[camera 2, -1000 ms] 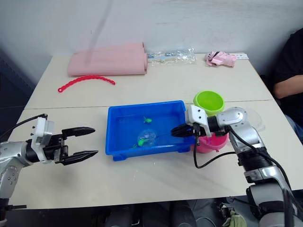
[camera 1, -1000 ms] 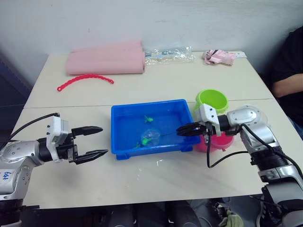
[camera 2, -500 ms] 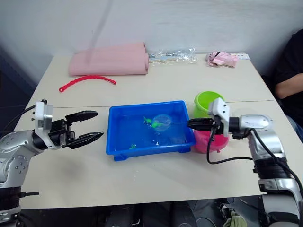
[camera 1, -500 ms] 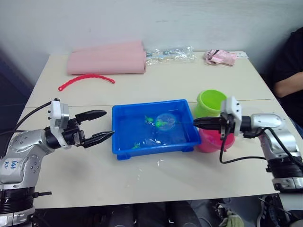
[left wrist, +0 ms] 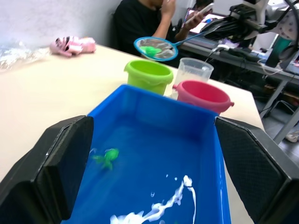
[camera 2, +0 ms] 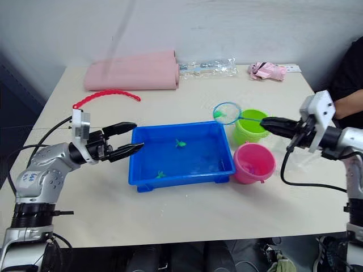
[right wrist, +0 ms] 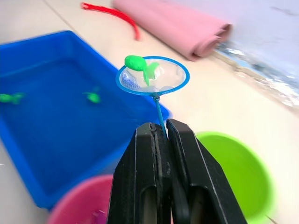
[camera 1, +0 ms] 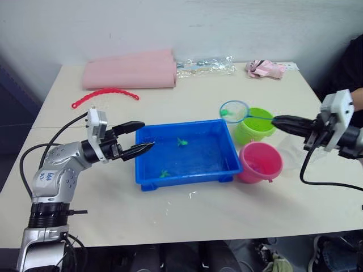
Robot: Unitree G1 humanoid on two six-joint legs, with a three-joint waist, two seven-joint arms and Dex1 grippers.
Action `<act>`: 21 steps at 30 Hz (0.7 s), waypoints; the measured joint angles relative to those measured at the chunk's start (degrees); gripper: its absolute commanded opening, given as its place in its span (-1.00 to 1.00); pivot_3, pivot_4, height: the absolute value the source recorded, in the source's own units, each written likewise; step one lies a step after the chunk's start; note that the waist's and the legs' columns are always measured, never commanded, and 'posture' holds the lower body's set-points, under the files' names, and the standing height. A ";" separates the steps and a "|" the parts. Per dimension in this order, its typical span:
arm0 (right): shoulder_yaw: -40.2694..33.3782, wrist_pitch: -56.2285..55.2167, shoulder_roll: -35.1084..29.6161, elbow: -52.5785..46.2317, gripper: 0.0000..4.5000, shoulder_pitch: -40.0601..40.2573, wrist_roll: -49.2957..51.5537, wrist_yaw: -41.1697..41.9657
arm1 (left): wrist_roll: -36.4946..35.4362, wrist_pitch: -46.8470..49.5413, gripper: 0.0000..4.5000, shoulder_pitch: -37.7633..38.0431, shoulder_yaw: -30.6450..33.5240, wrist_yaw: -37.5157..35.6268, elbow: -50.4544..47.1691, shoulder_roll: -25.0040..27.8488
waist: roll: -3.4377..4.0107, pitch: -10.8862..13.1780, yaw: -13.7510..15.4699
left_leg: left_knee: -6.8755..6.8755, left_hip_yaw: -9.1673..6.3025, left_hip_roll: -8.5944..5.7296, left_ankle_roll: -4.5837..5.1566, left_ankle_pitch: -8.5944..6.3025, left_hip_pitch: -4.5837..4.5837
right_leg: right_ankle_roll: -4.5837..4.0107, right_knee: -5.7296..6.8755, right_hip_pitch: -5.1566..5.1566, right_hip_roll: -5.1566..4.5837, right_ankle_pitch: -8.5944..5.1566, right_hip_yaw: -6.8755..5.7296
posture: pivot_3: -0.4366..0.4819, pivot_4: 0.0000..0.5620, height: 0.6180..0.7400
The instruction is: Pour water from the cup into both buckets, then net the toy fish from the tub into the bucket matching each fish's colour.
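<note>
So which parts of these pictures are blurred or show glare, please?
Right wrist view: the net with its green fish is sharp; the pink roll behind is soft. Left wrist view: the near fingers are sharp, and white glare lies on the tub's water. Head views: even light, faint shadows.

A pale beige table (camera 1: 187,221) carries the scene; a thin seam crosses its top from side to side, as if two tabletops meet there. Behind it rises a plain white wall (camera 1: 187,25), evenly lit and bare. At the table's far edge lies a rolled pink mat (camera 1: 129,70), with a red curved beaded strip (camera 1: 105,94) just in front of it. Beside the mat sits a crinkled clear plastic bag (camera 1: 205,64), and farther along a small pink bundle (camera 1: 264,68), possibly cloth. A person in a dark top (left wrist: 140,25) sits at the table's right end. Beyond that end, the left wrist view shows a desk (left wrist: 243,58) cluttered with cables.
</note>
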 measured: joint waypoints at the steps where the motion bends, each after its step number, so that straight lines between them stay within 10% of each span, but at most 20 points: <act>1: -0.20 -0.46 -0.52 0.73 -1.00 0.00 -0.50 -0.34 | 0.18 -0.19 0.99 -0.30 -0.21 -0.05 0.22 -0.27 | 0.00 0.00 -0.01 | 0.00 0.02 -0.02 0.01 0.00 0.00 | 0.00 -0.02 -0.01 0.00 0.00 0.00 | -0.05 -0.47 1.00; 21: 9.78 -49.15 -5.25 25.51 -1.00 -3.76 -31.18 -17.94 | 3.41 -3.80 0.99 -2.28 -4.41 0.24 2.08 -7.15 | 0.02 0.01 -0.24 | 0.15 0.06 0.05 -0.10 0.07 0.04 | 0.01 0.02 -0.01 0.14 0.00 0.10 | -0.05 -0.47 1.00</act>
